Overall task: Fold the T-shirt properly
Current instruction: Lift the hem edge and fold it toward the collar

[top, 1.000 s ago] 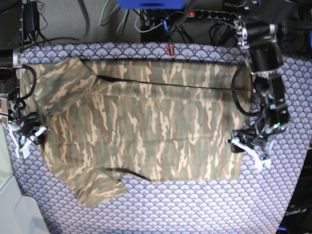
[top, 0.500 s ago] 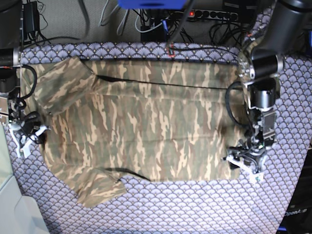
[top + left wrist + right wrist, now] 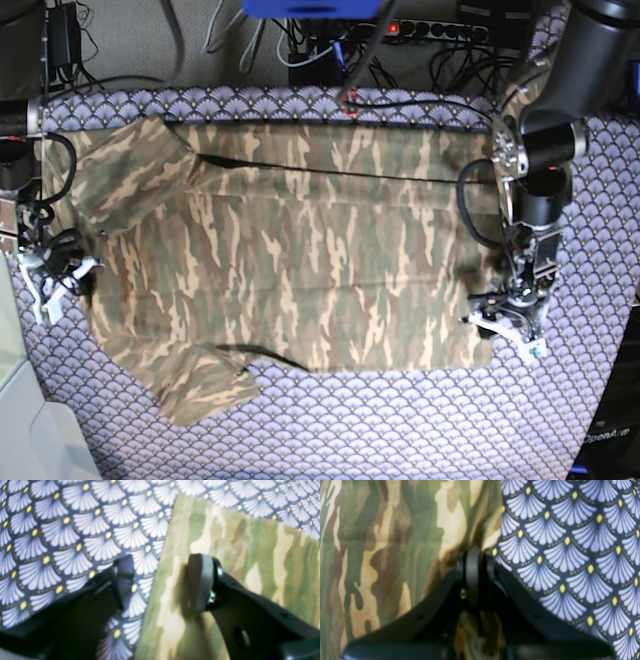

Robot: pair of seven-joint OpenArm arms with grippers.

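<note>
The camouflage T-shirt (image 3: 300,260) lies spread flat on the purple scallop table cloth (image 3: 400,420), with one sleeve at the upper left and one at the lower left. My left gripper (image 3: 505,330) is at the shirt's lower right corner. In the left wrist view it (image 3: 162,580) is open and straddles the shirt's edge (image 3: 237,555), one pad (image 3: 200,582) over the cloth and the other finger (image 3: 123,580) over the table cloth (image 3: 62,530). My right gripper (image 3: 55,275) is at the shirt's left edge. In the right wrist view it (image 3: 472,575) is shut, with the shirt (image 3: 382,542) puckered at its tips.
Cables and a power strip (image 3: 440,30) lie behind the table's far edge. A pale bin (image 3: 20,410) stands off the lower left corner. The table cloth (image 3: 570,542) shows bare around the shirt on all sides.
The left arm swung and its gripper moved down along the shirt's right edge toward the lower right corner. The right arm and the shirt have not moved.
</note>
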